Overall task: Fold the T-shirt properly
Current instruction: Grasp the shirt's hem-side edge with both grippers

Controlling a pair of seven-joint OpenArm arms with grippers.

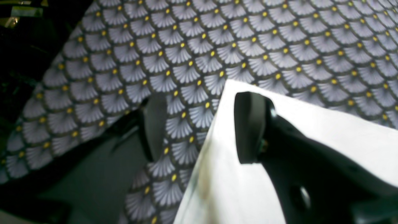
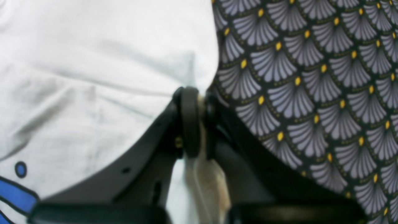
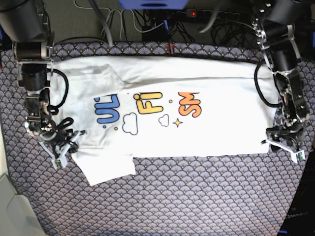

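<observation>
White, soft and floppy, the T-shirt (image 3: 197,132) bends easily; the right tool (image 2: 199,102) pinches its edge at nine o'clock, while the left tool (image 1: 199,124) sits half wide over the corner at three o'clock.

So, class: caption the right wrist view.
Right gripper pinching the white T-shirt's edge over the patterned cloth.

The T-shirt (image 3: 197,132) lies spread across the middle of the counter (image 3: 197,206) in the base view. The right tool (image 3: 63,147) sits at its lower-left edge, the left tool (image 3: 284,142) at its lower-right corner. Cables (image 3: 147,22) run behind the counter along the top of the frame.
</observation>
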